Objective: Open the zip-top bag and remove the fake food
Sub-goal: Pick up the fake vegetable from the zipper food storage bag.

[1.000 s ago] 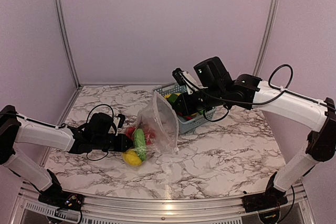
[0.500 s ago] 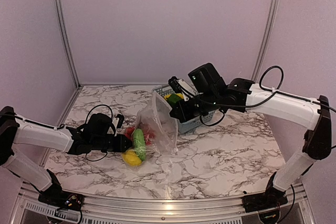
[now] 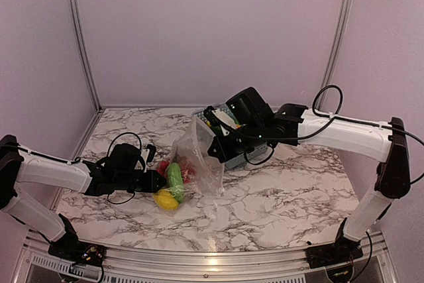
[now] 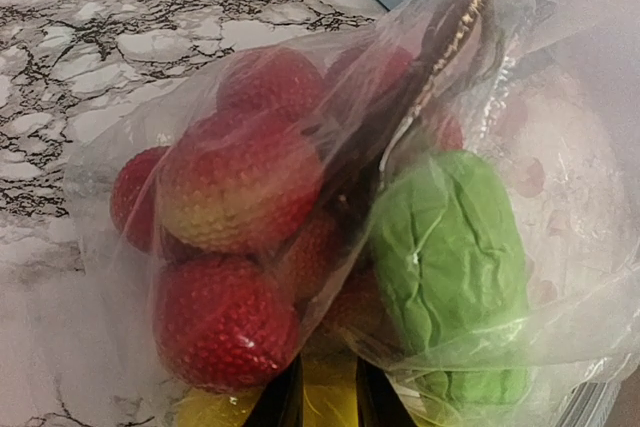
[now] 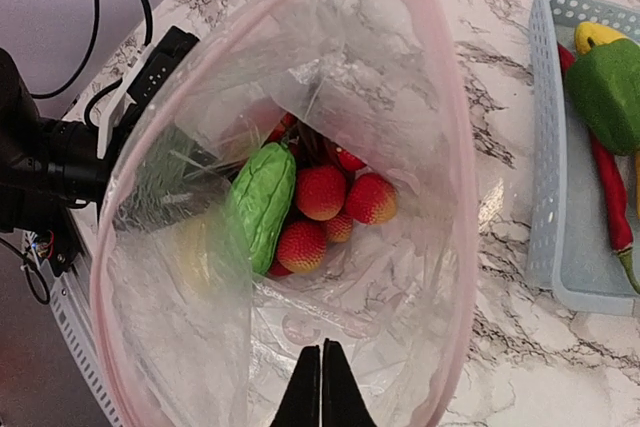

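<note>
The clear zip-top bag [image 3: 199,154] stands with its mouth open and tilted up to the right. It holds the fake food: red strawberries [image 5: 322,192], a green leafy piece [image 5: 260,202] and a yellow piece [image 3: 165,198]. My left gripper [image 3: 156,181] is shut on the bag's bottom end; its fingers [image 4: 283,399] pinch plastic with yellow showing between them. My right gripper [image 5: 321,387] is shut and empty. It points down into the open mouth, just inside the pink zip rim [image 5: 455,147] and above the food. In the top view it [image 3: 213,145] is at the bag's upper edge.
A blue-grey lattice basket [image 5: 548,157] stands right of the bag with a green pepper [image 5: 608,87], a red chilli [image 5: 605,197] and a yellow piece [image 5: 598,35] in it. In the top view the right arm covers most of the basket [image 3: 235,160]. Purple walls enclose the marble table.
My right gripper has moved left, from over the basket to the bag's open mouth. The left arm and the bag have stayed put.
</note>
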`<state>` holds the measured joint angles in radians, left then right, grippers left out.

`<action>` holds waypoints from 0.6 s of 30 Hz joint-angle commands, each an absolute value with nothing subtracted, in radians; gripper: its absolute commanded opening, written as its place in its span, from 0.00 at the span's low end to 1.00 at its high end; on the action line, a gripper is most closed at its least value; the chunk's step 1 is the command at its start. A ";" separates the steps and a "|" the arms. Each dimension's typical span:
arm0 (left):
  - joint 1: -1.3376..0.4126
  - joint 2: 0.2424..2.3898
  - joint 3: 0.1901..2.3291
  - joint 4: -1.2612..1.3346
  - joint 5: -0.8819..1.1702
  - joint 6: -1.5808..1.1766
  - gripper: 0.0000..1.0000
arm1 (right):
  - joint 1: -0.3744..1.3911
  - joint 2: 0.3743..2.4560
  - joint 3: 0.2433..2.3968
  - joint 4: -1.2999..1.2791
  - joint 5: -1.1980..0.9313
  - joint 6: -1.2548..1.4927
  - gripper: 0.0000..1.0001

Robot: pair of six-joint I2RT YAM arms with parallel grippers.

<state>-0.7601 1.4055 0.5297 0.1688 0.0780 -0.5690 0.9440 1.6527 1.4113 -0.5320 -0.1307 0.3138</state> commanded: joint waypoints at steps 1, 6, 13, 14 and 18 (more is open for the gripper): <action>-0.756 1.399 0.501 0.121 0.068 -0.573 0.21 | 0.951 1.636 1.486 -0.565 -0.068 0.324 0.03; -0.756 1.401 0.497 0.127 0.070 -0.574 0.21 | 0.952 1.607 1.526 -0.622 -0.076 0.331 0.07; -0.756 1.396 0.490 0.130 0.069 -0.576 0.21 | 0.954 1.598 1.554 -0.647 -0.140 0.348 0.05; -0.756 1.394 0.489 0.132 0.070 -0.575 0.21 | 0.955 1.594 1.555 -0.646 -0.142 0.347 0.04; -0.756 1.393 0.484 0.136 0.069 -0.578 0.21 | 0.954 1.605 1.556 -0.646 -0.165 0.345 0.02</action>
<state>-0.7601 1.3972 0.5159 0.1829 0.0780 -0.5732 0.9451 1.6203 1.5223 -0.6224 -0.1318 0.3355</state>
